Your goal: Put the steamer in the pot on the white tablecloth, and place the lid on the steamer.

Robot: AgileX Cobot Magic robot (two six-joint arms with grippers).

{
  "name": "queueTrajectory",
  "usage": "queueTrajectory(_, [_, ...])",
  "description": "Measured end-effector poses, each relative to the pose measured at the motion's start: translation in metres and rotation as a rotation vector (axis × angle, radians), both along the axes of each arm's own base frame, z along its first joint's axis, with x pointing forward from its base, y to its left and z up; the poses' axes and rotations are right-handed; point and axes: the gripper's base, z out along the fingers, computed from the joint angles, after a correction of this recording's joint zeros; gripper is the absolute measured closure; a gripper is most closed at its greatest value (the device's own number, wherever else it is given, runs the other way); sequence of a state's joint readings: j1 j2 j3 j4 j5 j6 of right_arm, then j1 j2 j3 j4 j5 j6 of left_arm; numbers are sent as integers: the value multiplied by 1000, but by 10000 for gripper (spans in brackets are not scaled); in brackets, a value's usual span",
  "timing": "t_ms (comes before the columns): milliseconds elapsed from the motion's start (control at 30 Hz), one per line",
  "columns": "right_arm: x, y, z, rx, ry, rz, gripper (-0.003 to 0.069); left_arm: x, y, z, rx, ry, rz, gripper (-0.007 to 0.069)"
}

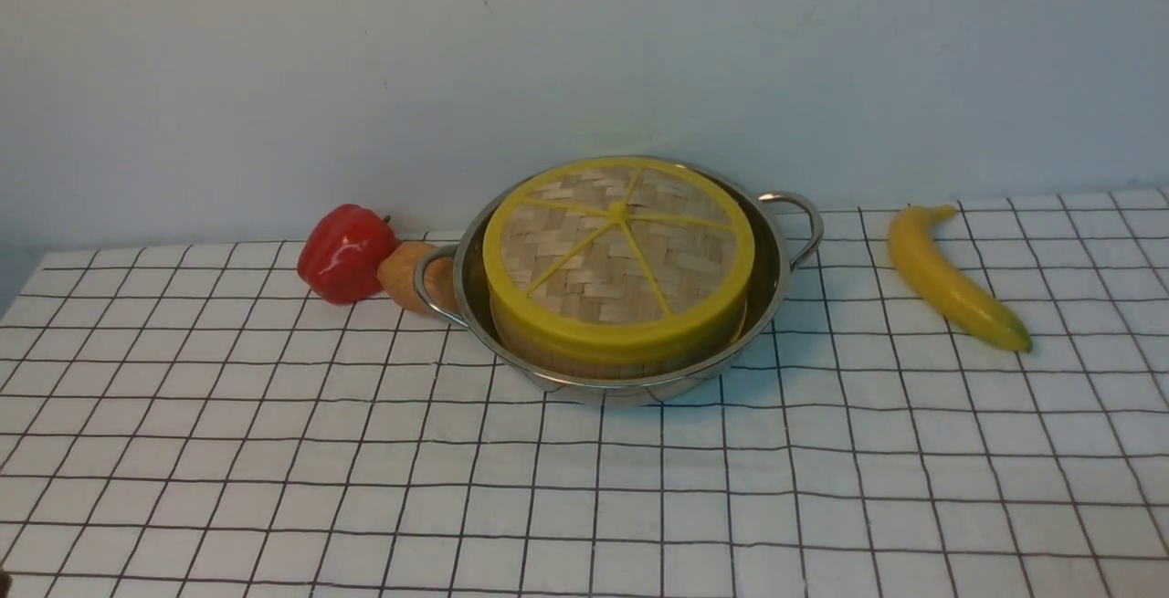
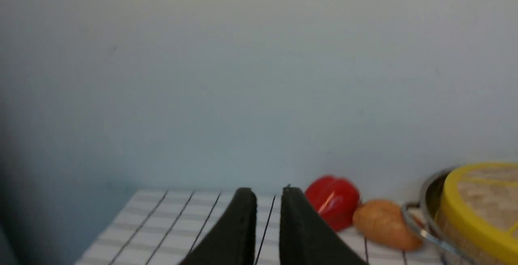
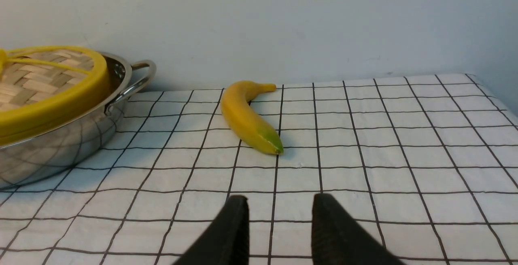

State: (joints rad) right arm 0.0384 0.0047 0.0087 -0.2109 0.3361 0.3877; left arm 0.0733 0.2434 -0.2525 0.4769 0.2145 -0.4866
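The lid [image 1: 619, 251] is seen seated on the steamer [image 1: 584, 356] in the pot [image 1: 772, 283] mid-bench, between both empty, slightly parted grippers, nothing grasped.

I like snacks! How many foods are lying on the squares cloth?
3. The red pepper lies left of the pot. The brown potato sits between pepper and pot handle. The banana lies right of the pot. Anything under the lid is hidden.

The lid [image 1: 619, 253] sits on the steamer [image 1: 584, 356] inside the pot [image 1: 767, 283] on the white tablecloth [image 1: 274, 470].
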Motion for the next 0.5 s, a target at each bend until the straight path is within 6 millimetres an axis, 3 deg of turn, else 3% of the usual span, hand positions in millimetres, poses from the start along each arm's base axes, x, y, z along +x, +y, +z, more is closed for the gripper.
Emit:
queueTrajectory(67, [0, 0, 0, 0, 0, 0, 419, -2, 4, -16, -24, 113, 49, 529])
queueTrajectory(300, [0, 0, 0, 0, 0, 0, 419, -1, 6, -41, -59, 261, 78, 515])
queueTrajectory(500, [0, 0, 0, 0, -1, 0, 419, -5, -8, -70, 74, 344, -128, 505])
